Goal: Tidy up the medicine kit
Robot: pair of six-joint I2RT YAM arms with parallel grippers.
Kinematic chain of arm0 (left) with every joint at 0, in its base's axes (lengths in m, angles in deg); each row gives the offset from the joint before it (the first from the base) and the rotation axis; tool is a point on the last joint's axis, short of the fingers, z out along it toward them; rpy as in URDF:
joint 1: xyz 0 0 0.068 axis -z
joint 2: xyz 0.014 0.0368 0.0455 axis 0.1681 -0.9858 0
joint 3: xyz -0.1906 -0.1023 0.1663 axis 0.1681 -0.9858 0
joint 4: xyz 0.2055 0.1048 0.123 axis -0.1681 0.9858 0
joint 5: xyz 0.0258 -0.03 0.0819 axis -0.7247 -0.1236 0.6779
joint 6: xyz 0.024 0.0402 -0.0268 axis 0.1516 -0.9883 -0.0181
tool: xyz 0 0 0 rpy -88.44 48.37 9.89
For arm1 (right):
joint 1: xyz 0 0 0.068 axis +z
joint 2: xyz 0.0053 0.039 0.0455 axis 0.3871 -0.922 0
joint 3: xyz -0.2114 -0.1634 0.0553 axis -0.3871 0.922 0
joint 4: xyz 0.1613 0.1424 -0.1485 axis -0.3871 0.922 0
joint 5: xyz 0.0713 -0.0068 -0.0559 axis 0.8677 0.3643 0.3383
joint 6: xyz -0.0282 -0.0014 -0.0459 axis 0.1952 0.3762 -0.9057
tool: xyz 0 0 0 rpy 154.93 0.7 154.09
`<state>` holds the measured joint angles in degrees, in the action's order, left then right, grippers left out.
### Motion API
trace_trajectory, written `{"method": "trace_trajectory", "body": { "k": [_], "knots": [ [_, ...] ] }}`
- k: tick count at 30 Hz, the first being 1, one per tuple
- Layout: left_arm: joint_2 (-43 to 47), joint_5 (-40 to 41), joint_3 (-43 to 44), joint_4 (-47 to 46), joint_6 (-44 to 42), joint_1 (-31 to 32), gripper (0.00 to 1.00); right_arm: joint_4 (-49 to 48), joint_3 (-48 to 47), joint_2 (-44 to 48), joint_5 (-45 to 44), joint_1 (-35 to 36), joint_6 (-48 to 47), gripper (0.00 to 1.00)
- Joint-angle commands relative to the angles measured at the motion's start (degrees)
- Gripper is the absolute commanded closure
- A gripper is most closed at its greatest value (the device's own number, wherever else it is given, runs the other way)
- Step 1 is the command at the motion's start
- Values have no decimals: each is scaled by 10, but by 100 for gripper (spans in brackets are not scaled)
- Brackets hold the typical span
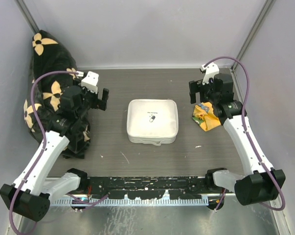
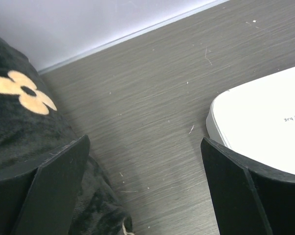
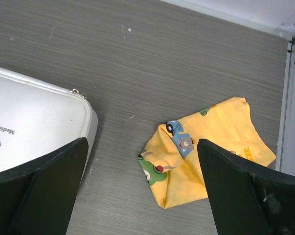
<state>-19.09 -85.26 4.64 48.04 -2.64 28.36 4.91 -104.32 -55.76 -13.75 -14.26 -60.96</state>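
Medicine kit (image 1: 152, 121) lies mid-bench (image 1: 113, 147), lid shut. Yellow cloth (image 1: 207, 120) sits to its right, apart. Left claw (image 1: 98, 100) and right claw (image 1: 201, 91) hover on either side, both released and empty. Judgement: steady the case with one claw and open it with the other. Black flowered cushion (image 1: 49, 73) far left.

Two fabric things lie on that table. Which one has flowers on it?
The big black cushion at the left edge; the small yellow cloth on the right shows cartoon pictures instead.
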Motion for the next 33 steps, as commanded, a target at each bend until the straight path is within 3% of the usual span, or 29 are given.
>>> {"method": "trace_trajectory", "body": {
  "k": [1,12,19,33],
  "knots": [
    [33,-36,2,-5,-47,-3,2,-57,38,30,10,1,16,0],
    [103,-45,-79,-59,-1,-3,2,-126,127,109,-38,0,7,0],
    [139,-90,-95,-65,-1,-3,2,-136,151,169,-22,-10,-11,0],
    [167,-97,-22,70,13,-3,2,-124,155,231,22,-29,-8,0]
  ]
}}
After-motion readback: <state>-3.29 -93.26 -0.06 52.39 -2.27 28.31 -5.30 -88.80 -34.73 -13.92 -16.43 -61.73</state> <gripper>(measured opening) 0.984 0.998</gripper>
